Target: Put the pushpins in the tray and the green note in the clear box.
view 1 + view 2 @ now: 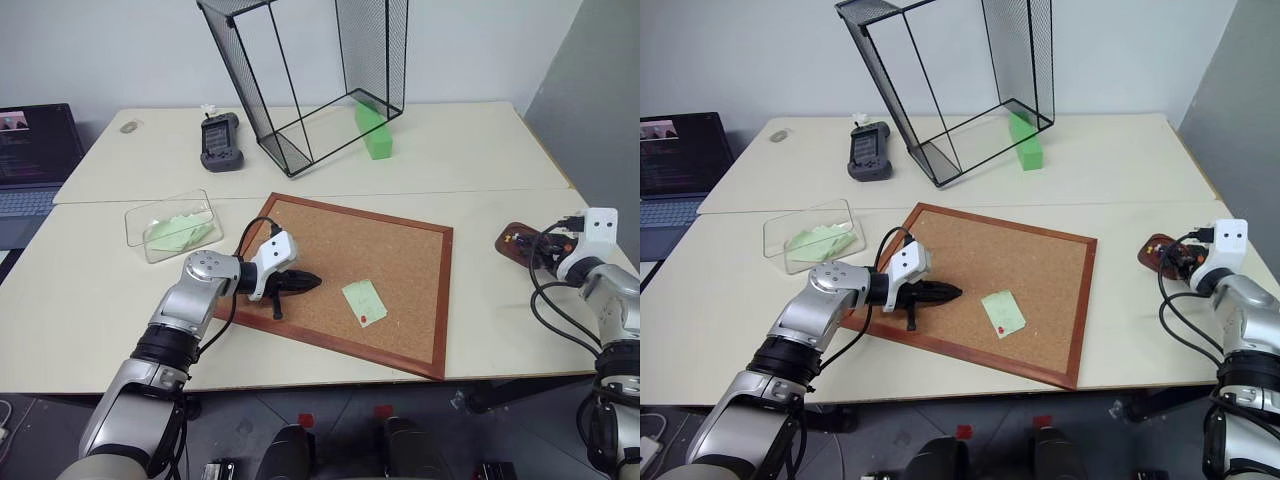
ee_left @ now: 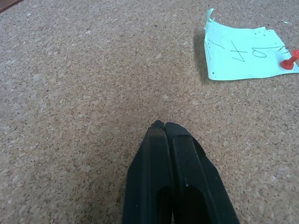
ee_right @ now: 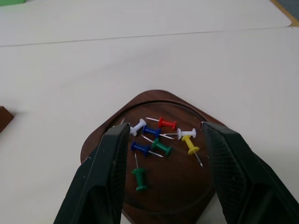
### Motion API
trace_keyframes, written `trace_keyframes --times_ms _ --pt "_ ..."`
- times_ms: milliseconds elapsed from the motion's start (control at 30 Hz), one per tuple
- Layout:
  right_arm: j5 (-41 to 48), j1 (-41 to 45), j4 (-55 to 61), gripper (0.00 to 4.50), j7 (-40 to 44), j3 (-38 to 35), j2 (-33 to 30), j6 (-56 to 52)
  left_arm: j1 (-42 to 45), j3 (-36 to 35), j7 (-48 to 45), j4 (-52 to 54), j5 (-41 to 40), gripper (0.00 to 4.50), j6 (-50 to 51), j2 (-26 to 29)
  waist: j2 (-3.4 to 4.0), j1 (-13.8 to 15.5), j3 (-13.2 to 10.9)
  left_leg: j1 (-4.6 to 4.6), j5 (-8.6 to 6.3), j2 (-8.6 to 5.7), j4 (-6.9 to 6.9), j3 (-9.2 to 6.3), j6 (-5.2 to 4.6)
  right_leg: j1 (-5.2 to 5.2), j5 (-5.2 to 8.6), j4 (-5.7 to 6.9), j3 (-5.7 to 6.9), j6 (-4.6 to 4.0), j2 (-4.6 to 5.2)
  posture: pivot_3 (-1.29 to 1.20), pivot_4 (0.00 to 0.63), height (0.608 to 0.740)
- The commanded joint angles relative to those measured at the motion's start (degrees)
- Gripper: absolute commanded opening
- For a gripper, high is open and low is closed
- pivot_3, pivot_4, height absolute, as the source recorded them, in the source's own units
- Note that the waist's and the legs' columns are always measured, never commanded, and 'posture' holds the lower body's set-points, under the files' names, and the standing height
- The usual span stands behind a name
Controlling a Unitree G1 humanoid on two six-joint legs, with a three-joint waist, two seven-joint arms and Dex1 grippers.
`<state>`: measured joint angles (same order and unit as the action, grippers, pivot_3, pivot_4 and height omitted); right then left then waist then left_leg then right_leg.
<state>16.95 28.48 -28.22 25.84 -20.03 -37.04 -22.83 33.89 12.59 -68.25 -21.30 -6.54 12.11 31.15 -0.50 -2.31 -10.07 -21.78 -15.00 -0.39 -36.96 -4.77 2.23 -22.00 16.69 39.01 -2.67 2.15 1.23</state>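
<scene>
over the dark tray (image 3: 154, 196) at the bench's right edge, the right tool (image 3: 163, 154) hangs spread above several pins already lying in it. on the corkboard (image 1: 400, 260), one green note (image 1: 364, 302) remains, fixed by a red pin (image 2: 289, 63); the left tool (image 1: 298, 284), pressed together and empty, rests nearby. green slips lie in the clear box (image 1: 140, 228).

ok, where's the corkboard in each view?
Left eye: corkboard mid-table, under the left tool.
Right eye: mid-table too, with the green note pinned on it.
Left wrist: cork surface beneath the shut tool.
Right wrist: probably the brown corner, apart from the tray.
Shared landmark: its wood frame.
</scene>
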Motion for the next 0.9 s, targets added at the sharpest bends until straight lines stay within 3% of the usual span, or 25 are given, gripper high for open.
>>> trace_keyframes --times_ms 33,300,667,833,900 --pt "-6.4 -2.3 3.7 2.56 1.8 3.9 -3.4 11.2 -1.2 2.2 -0.5 -1.6 1.8 0.0 0.7 -0.3 0.0 0.0 0.0 0.0 0.0 0.0 0.0 -0.01 0.0 0.0 0.0 0.0 0.01 0.0 0.0 0.0 0.15 0.74" --pt "-14.9 -6.6 2.3 2.56 2.7 10.2 -6.2 24.2 -1.3 2.3 -0.4 -1.4 1.7 0.0 0.6 -0.1 0.0 0.0 0.0 0.01 0.0 -0.03 -0.02 0.01 0.0 0.0 0.0 0.0 -0.01 0.01 -0.01 0.0 0.15 0.74" --pt "-28.9 -6.4 -2.0 2.56 -4.7 16.1 -11.3 39.2 -1.1 2.3 -0.6 -1.6 1.8 0.0 0.5 -0.1 0.0 0.0 0.0 0.01 0.0 -0.05 -0.02 0.02 0.0 0.0 0.0 -0.01 -0.01 0.01 -0.01 0.0 0.15 0.74" --pt "-29.7 -6.0 -3.2 2.56 -5.3 16.5 -11.9 42.8 -1.2 2.3 -0.4 -1.6 1.8 0.0 0.4 -0.2 0.0 0.0 0.0 0.01 0.0 -0.05 -0.02 0.01 0.01 0.0 0.0 -0.01 -0.01 0.01 -0.02 0.0 0.15 0.74" --pt "-24.0 -6.7 -0.4 2.56 -0.4 15.3 -10.2 42.5 -1.3 2.3 -0.3 -1.6 1.8 0.0 0.4 -0.2 0.0 0.0 0.0 0.01 0.0 -0.04 -0.02 0.02 0.01 0.01 0.0 -0.01 -0.01 0.01 -0.01 0.0 0.15 0.74"
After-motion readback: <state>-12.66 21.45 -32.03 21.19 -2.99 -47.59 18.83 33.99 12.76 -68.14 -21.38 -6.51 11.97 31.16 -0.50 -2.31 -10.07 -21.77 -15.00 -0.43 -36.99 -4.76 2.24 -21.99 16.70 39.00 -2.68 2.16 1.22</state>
